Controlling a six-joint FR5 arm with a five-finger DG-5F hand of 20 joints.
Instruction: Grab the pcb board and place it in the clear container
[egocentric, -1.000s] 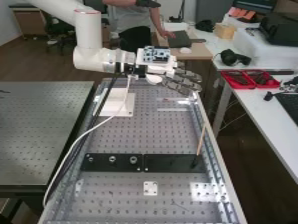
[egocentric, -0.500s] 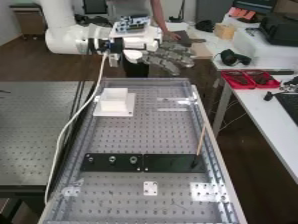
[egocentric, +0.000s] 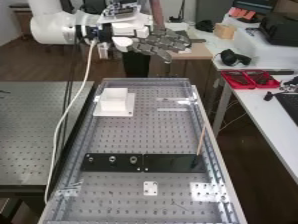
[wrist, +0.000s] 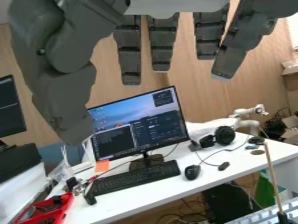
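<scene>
I cannot tell where the pcb board lies; nothing on the table (egocentric: 133, 135) below the hand (egocentric: 135, 31) can be picked out as it with certainty. Such a board should be light, stiff and thin, with parts that dislike pressure, so the best hold is a gentle pinch on two bare edges, not a squeeze over its face. Lying flat, it could slide from the fingertips before an edge lifts. The clear container is equally hard to make out.

The hand is free of any load, its fingers (wrist: 130, 55) stretched out and the thumb (wrist: 50, 65) apart. An electronics unit (egocentric: 123, 11) sits on top of it, which looks like part of the rig. Below the hand, at the table's end nearest it, stands a white block (egocentric: 113, 100); farther from the hand lies a dark strip (egocentric: 174, 163) with a thin stick (egocentric: 201, 139) standing on it.

Compared with the earlier frames, the hand has moved up and back, away from the table's far end, and the white cable (egocentric: 62, 122) has swung with it. The white block and the dark strip lie unchanged.
</scene>
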